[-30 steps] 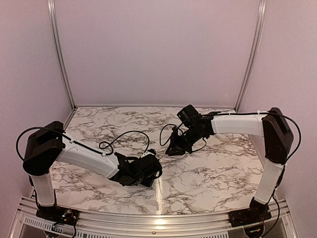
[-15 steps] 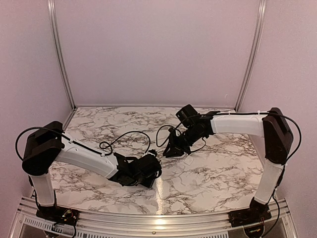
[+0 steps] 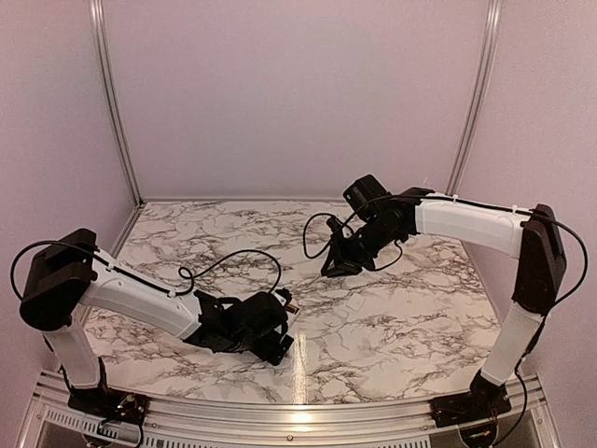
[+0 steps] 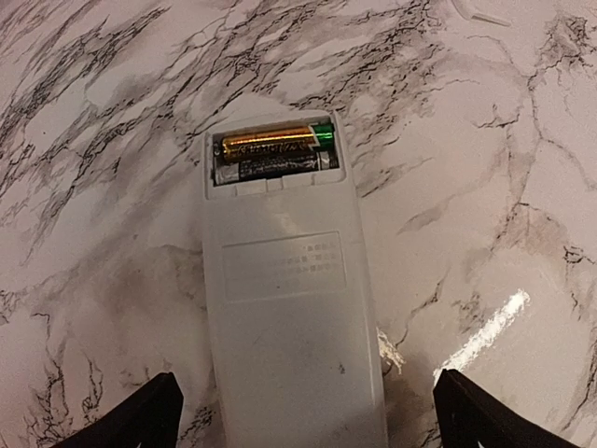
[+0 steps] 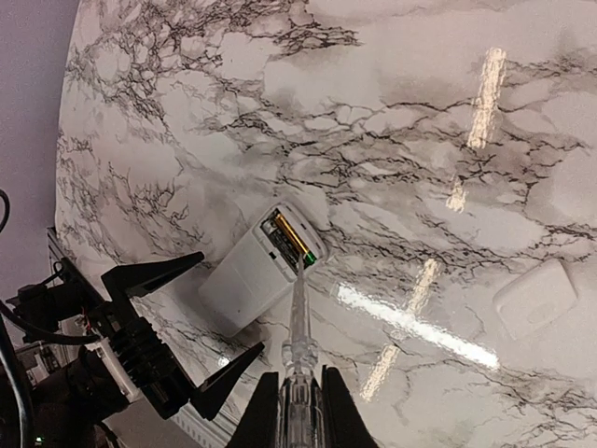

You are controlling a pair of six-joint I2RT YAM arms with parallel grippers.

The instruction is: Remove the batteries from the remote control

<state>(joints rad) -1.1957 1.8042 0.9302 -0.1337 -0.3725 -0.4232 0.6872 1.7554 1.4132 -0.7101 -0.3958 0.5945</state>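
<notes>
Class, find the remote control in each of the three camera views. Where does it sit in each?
Top external: remote control lower centre, mostly hidden at the left gripper tip.
Left wrist: remote control central, filling the lower half, compartment end uppermost.
Right wrist: remote control left of centre, tilted.
Shared landmark: the left gripper's open jaws flanking the remote.

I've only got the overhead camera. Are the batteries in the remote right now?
Observer: Yes, both batteries lie in the open compartment of the remote.
Operator: Is the left pincer gripping it?
Observer: No, it's open, with a finger on either side, not touching.
Operator: And the right pincer?
Observer: It's shut on a clear stick that points at the compartment.
</notes>
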